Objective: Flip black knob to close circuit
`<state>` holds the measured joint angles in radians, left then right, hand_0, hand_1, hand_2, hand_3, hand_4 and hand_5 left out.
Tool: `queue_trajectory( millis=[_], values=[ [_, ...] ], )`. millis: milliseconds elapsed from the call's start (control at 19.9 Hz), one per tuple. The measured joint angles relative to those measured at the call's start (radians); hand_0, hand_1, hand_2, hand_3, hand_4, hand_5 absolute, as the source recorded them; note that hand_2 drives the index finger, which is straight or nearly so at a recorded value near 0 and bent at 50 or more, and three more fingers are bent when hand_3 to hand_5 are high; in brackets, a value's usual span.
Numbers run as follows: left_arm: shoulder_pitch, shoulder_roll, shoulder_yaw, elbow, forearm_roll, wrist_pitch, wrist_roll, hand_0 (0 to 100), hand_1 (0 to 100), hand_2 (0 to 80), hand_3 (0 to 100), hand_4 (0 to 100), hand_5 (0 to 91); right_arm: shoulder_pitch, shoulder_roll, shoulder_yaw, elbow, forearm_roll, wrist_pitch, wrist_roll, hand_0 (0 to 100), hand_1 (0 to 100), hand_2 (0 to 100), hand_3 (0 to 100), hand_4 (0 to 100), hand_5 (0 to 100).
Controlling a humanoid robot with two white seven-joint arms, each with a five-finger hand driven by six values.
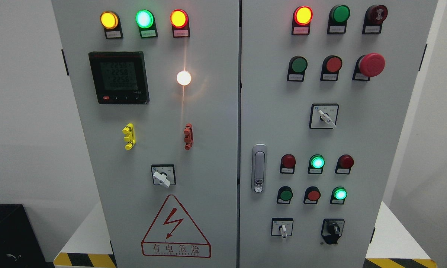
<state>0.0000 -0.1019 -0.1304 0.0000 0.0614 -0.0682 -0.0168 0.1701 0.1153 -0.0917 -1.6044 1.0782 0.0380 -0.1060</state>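
Head view, electrical cabinet (208,238) seen square on, two grey doors side by side. No robot hand or arm shows anywhere in the frame, so the state of either one cannot be told.

Black knob (333,228): lower right corner of the right door, on a black plate, bottommost control of that door. Its pointer looks tilted toward upper left, though the dark-on-dark detail is hard to read. Just left of it, a white-handled selector switch (283,229) with handle pointing down.

Right door, other items: door latch (259,168) at the left edge; two lit green lamps (317,162) and (340,194) above the knob; a second white selector (325,116) at mid height; red mushroom stop button (371,64) upper right; lit amber-red lamp (303,15) at top.

Left door: digital meter (118,77) with lit display, three lit lamps along the top, bright white lamp (183,77), yellow terminal (129,136), red terminal (188,136), white selector (161,178), and a high-voltage warning triangle (175,227) at the bottom.
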Motion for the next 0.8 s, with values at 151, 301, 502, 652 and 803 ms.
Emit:
queue_trajectory(
  millis=[151,301,502,652,803],
  values=[
    [0.0,0.0,0.0,0.0,0.0,0.0,0.0,12,56,0.0,0,0,0.0,-0.023,0.001,-0.002,-0.007,0.008,0.019,0.016,0,4,86,100,86,90],
    [0.0,0.0,0.0,0.0,0.0,0.0,0.0,12,56,0.0,0,0,0.0,-0.043,0.002,-0.004,-0.016,0.012,0.033,0.028,0,6,87,100,87,91],
    [0.0,0.0,0.0,0.0,0.0,0.0,0.0,12,56,0.0,0,0,0.0,-0.065,0.004,-0.006,-0.027,0.025,0.059,0.036,0,7,87,100,87,91],
    [0.0,0.0,0.0,0.0,0.0,0.0,0.0,12,56,0.0,0,0,0.0,-0.083,0.005,-0.006,-0.035,0.032,0.076,0.051,0,6,87,100,87,91],
    [0.0,0.0,0.0,0.0,0.0,0.0,0.0,12,56,0.0,0,0,0.0,-0.113,0.006,-0.006,-0.045,0.035,0.091,0.069,0,6,87,100,87,91]
  ],
)
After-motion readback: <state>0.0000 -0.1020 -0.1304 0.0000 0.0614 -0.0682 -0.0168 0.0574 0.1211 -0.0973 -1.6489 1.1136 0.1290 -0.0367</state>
